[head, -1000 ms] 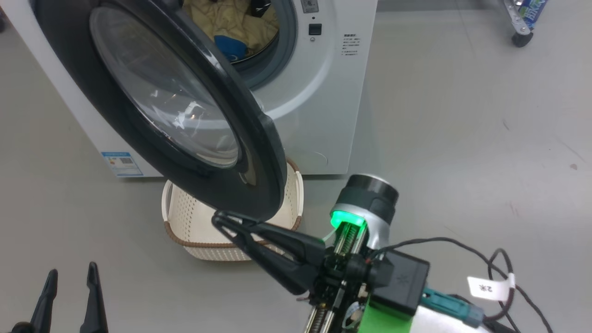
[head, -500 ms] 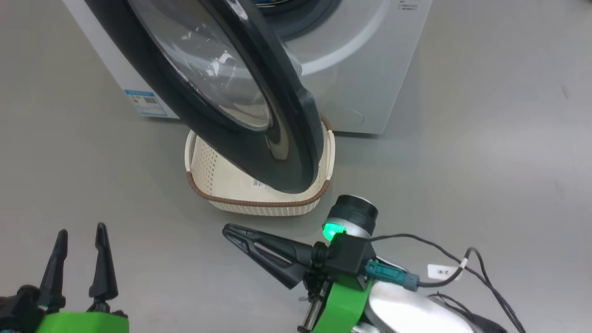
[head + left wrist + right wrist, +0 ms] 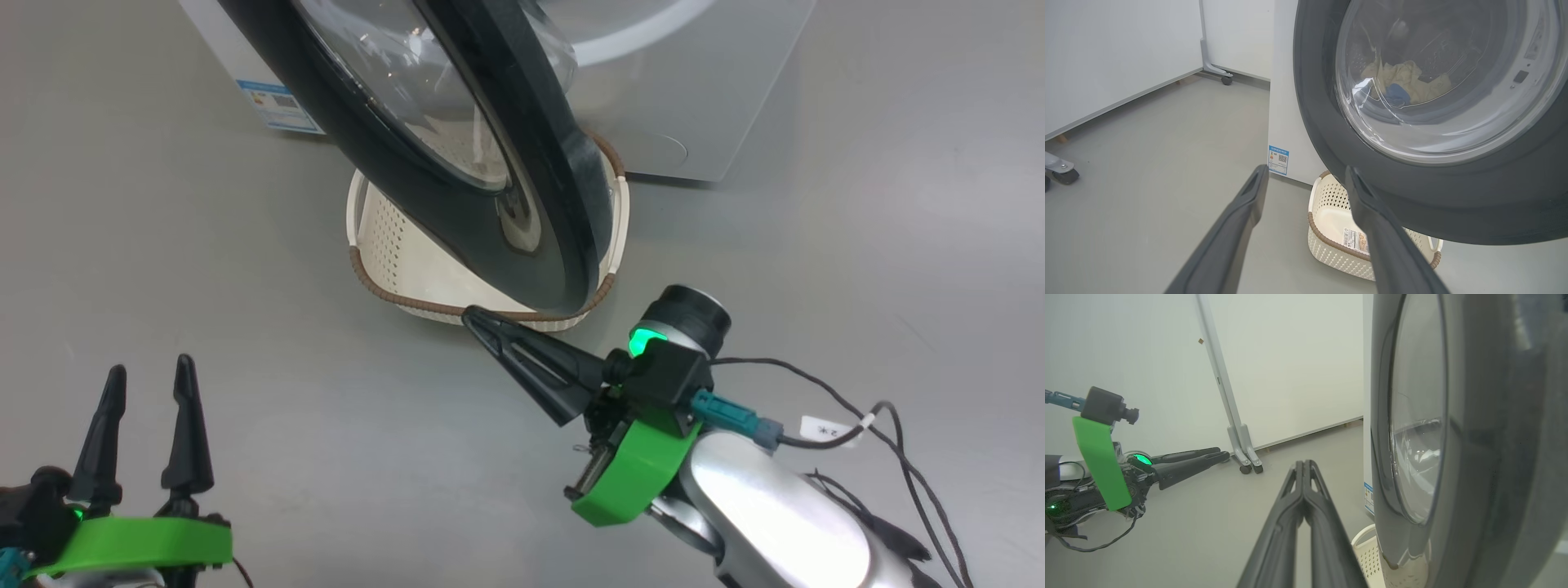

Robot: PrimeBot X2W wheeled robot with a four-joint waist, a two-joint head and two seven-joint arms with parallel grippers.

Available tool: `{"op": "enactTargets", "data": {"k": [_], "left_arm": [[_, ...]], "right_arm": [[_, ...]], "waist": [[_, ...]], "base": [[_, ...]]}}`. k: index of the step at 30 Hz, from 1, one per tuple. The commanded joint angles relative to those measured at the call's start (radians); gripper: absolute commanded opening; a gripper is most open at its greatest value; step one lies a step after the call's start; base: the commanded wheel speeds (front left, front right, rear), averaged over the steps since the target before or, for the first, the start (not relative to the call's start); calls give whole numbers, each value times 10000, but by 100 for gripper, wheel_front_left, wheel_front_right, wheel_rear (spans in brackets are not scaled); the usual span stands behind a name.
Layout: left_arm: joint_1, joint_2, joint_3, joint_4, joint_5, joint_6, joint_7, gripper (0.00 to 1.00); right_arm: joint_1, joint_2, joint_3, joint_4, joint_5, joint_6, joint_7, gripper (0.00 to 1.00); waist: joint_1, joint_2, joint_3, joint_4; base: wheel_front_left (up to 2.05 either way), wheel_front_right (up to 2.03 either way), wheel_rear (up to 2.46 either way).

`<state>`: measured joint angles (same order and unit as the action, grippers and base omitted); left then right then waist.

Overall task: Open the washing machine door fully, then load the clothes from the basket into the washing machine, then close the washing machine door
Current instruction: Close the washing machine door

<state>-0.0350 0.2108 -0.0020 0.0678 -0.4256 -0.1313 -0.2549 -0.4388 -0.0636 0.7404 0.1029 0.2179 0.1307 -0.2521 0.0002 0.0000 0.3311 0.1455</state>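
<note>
Door (image 3: pixel 424 122) ajar, its edge facing the robot, hanging right over the basket (image 3: pixel 390 245).
Right gripper (image 3: pixel 469 317) pinched shut, tip near the door's bottom edge; left gripper (image 3: pixel 151 367) spread, empty; clothes (image 3: pixel 1404 81) inside washer (image 3: pixel 1286 102).

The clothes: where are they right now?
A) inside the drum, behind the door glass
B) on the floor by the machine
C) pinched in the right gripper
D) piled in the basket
A: in the left wrist view the pale yellow clothes lie in the drum, seen through the glass of the washing machine door, and the visible part of the basket is bare apart from its label.
</note>
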Motion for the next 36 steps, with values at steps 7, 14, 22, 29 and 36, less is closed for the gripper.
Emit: {"op": "enactTargets", "data": {"k": [7, 14, 22, 29, 36], "left_arm": [[-383, 415, 263, -224, -177, 6, -68, 100], [-480, 504, 111, -163, -313, 6, -68, 100], [-603, 571, 4, -173, -401, 6, -69, 100], [-759, 601, -174, -197, -469, 6, -69, 100], [-1070, 627, -448, -302, -566, 6, -69, 100]], "right_arm": [[-87, 134, -892, -248, -302, 0, -94, 0], [-289, 134, -1799, 98, -333, 0, -96, 0], [-647, 134, -2634, 384, -324, 0, -96, 0], [-1354, 134, -3540, 840, -429, 0, -96, 0], [-2426, 134, -4526, 1500, -846, 0, -97, 0]], "waist": [[-2, 0, 204, 30], [-2, 0, 408, 74], [-2, 0, 583, 137], [-2, 0, 823, 233], [-2, 0, 1232, 402]], "base": [[0, 0, 0], [0, 0, 0], [0, 0, 0], [0, 0, 0], [0, 0, 0]]}}
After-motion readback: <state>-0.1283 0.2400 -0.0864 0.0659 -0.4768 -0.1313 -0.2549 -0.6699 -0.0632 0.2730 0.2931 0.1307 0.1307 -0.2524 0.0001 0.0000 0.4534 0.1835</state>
